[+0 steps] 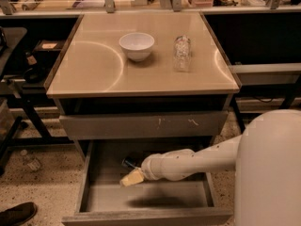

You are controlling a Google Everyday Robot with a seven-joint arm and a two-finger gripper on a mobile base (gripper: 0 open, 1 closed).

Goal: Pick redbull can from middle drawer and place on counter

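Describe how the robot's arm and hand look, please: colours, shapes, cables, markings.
The arm is smooth and off-white, built of rounded tubular segments with a thicker, bulbous section near the wrist. It comes out of a large rounded white shell at the right. The hand, low inside the open middle drawer, is pale yellowish-tan and narrows toward its tip. No cables show.

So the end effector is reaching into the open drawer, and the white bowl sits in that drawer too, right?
No. The camera view shows the white bowl on the counter, not in the open drawer. The end effector is indeed reaching into it.
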